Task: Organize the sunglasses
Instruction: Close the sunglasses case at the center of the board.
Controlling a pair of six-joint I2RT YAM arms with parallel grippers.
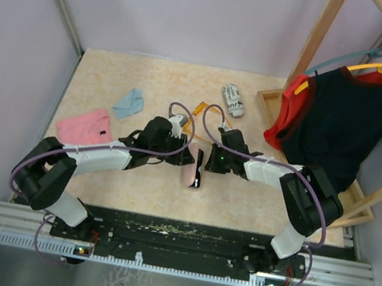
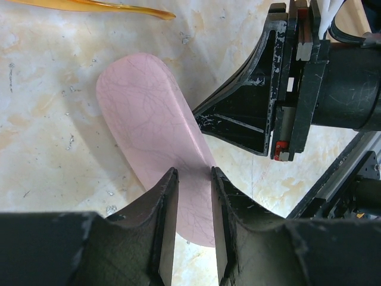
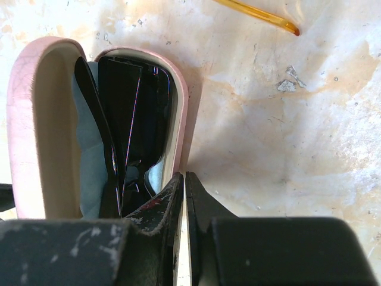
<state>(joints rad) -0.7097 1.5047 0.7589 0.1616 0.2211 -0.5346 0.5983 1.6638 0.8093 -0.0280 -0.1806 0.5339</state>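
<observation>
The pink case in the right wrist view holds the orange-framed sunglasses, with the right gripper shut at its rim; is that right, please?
Not quite: the right wrist view shows the pink case holding the black-framed sunglasses; an orange temple arm lies outside it. The right gripper is shut at its rim, as you say.

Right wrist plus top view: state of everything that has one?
pink case: open, lying on the table
black sunglasses: folded, inside the pink case
orange sunglasses: on the table, not in a case; fold not visible
printed case: looks closed
left gripper: partly open, over the pink case
right gripper: shut, at the pink case's rim
</observation>
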